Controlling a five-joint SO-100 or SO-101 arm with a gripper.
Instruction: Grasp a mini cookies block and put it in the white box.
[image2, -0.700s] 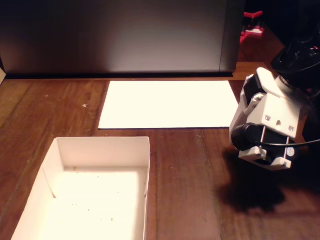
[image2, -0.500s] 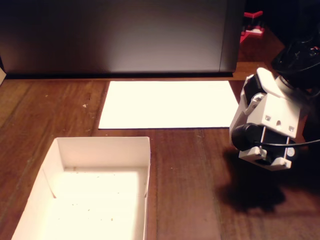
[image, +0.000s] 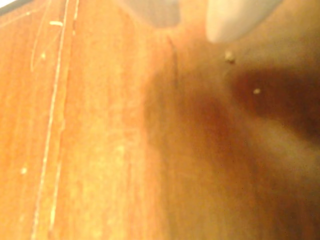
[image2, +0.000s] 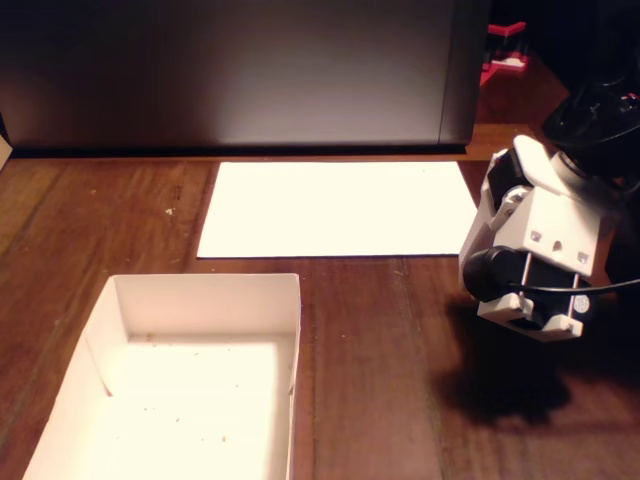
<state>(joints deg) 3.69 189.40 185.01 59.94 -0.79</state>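
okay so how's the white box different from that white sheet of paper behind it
The white box has low upright walls around a floor; the paper sheet lies flat on the table. The box's floor is speckled with crumbs; the sheet looks blank. In the fixed view the box sits nearer, at lower left, and the sheet farther back. Both are white, rectangular and hold no cookie.

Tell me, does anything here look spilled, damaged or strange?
Small oddities only: crumbs speckle the floor of the white box, and a few lie on the wooden table in the wrist view. No cookie is visible. The paper sheet lies flat and bare.
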